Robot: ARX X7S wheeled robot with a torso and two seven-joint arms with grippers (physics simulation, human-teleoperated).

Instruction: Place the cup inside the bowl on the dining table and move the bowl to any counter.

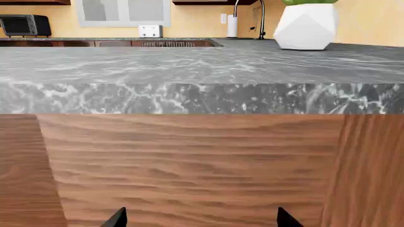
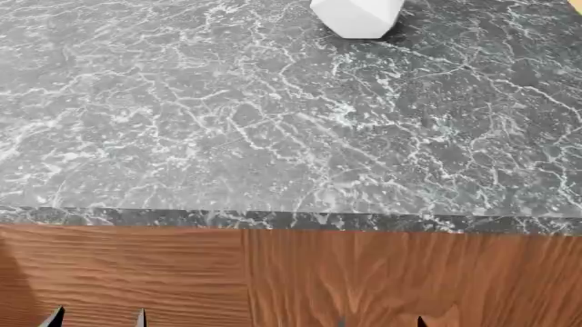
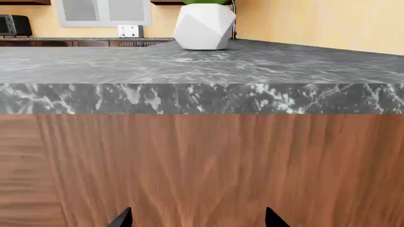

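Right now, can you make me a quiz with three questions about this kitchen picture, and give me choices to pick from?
1. Where does the white faceted pot stand?
A. on the dining table
B. on the floor
C. inside a bowl

2. What colour are the table's sides?
A. blue
B. reddish-brown wood
C. white

3. How is the left gripper?
A. shut on a cup
B. shut on a spoon
C. open, holding nothing

Answers: 1 A, it sits on the grey marble top at the far side. 2 B, wood grain shows under the marble edge. 3 C, its fingertips stand apart with only wood between them.
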